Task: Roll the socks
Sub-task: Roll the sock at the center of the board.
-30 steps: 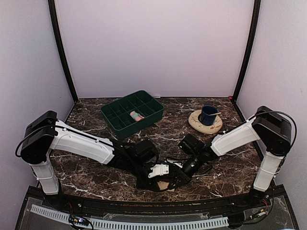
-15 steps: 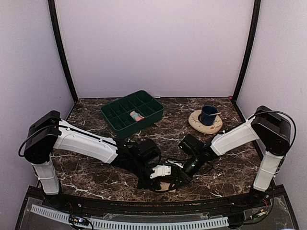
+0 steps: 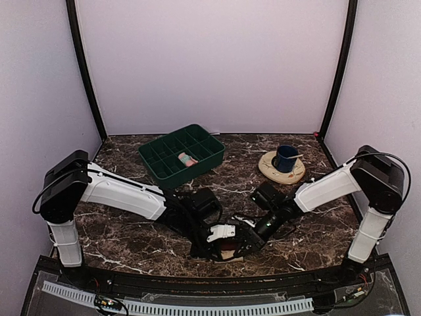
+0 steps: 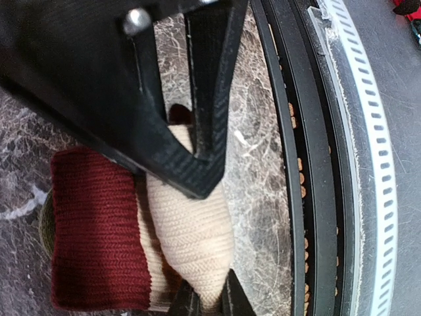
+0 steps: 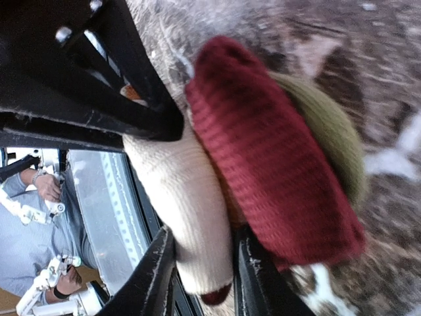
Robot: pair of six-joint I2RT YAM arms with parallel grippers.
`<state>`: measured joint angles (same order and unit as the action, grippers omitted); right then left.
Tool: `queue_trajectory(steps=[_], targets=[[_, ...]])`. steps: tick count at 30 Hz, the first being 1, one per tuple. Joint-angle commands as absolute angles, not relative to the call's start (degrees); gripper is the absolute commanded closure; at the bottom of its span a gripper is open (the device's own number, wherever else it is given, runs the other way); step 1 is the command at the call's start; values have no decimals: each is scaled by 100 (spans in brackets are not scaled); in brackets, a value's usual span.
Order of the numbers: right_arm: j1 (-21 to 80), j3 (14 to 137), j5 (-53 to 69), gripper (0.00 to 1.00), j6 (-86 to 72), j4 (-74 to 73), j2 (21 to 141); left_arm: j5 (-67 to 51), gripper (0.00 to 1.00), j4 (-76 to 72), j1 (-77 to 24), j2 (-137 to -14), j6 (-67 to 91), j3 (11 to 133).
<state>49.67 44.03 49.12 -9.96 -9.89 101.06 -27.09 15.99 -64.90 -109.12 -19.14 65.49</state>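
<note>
Left wrist: L gripper [image 4: 209,297] pinches tan sock [image 4: 191,230].

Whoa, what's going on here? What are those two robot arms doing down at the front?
Both arms are bent over one tan sock with a dark red part, at the near edge of the marble table. The left gripper pinches the sock's cream part. The right gripper has a finger on each side of the same part, but I cannot tell if it is squeezing. The sock looks bunched up, maybe partly rolled. A pink sock sits in the green tray farther back.
</note>
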Motion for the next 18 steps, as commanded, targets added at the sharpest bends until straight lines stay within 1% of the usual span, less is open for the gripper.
queue_trajectory(steps=[1, 11, 18], targets=[[4744, 4214, 4534, 72, -1203, -895, 9897, -2916, 92, 2043, -6324, -11109, -1796, 6604], [4386, 3792, 4480, 70, -1625, -452, 9438, -3469, 92, 2497, -6023, -11528, -1737, 7137], [4263, 3502, 4223, 69, -1904, -100, 9172, -3981, 92, 2905, -5809, -11808, -1750, 7503]])
